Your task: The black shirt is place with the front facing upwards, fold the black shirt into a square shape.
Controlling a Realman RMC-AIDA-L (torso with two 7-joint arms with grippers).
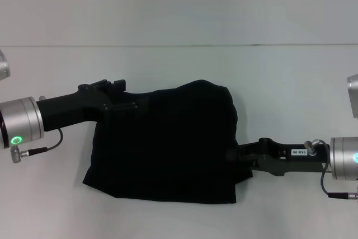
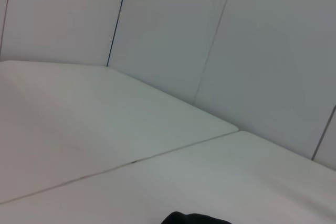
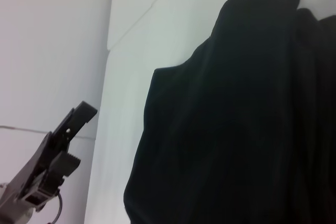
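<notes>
The black shirt lies folded into a rough block in the middle of the white table, with no lettering showing. My left gripper is at the shirt's far left corner. In the right wrist view the left gripper has its fingers spread, with no cloth between them and bare table between it and the shirt. My right gripper reaches into the shirt's right edge, where the cloth hides its tips. A sliver of the shirt shows in the left wrist view.
The white table runs on behind the shirt, with a seam line across it. Pale wall panels rise at the table's far edge.
</notes>
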